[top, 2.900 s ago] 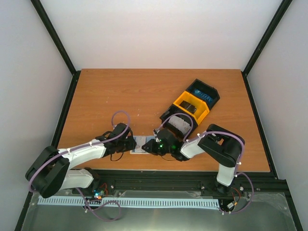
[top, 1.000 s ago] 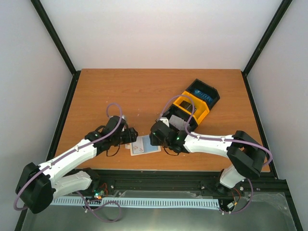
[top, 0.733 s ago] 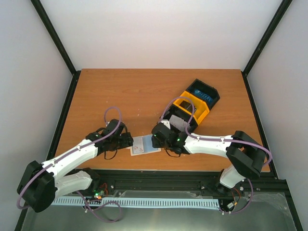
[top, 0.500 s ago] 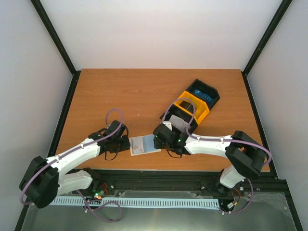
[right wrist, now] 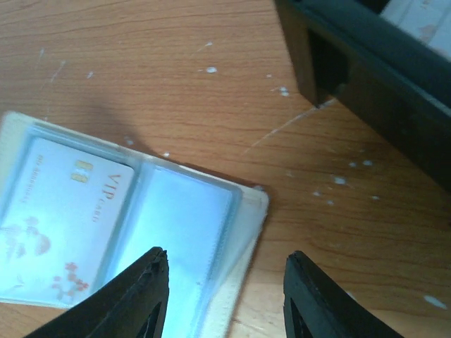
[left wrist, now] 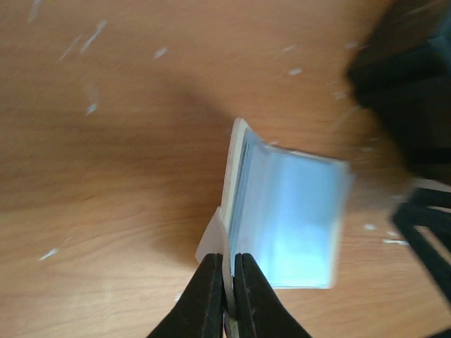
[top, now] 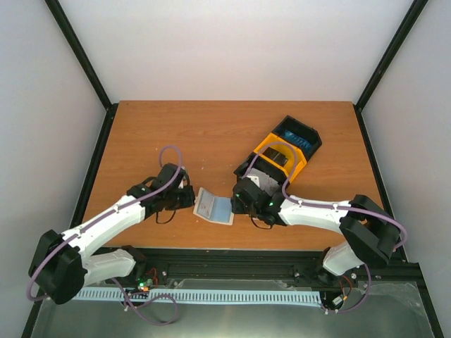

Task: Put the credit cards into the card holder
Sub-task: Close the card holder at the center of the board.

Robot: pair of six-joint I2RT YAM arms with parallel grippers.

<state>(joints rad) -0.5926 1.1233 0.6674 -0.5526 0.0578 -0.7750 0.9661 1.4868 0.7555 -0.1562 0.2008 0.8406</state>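
Note:
The cream card holder lies open on the table between both grippers, its clear pockets looking pale blue. My left gripper is shut on the edge of the holder's left flap, which stands lifted; the pinch shows in the left wrist view, left gripper. My right gripper hangs open over the holder's right pocket and its right edge, touching nothing. A white credit card printed "VIP" sits in the other pocket. More credit cards lie in the tray: grey-white, dark, blue.
A black-and-yellow three-compartment tray stands just behind the right gripper, its dark wall close in the right wrist view. Bare wooden table stretches to the left and back. The black frame rail runs along the near edge.
My left gripper has closed on the holder's left flap and lifted it. The holder has turned and shifted slightly back. The right gripper has drawn back toward the tray, and opened.

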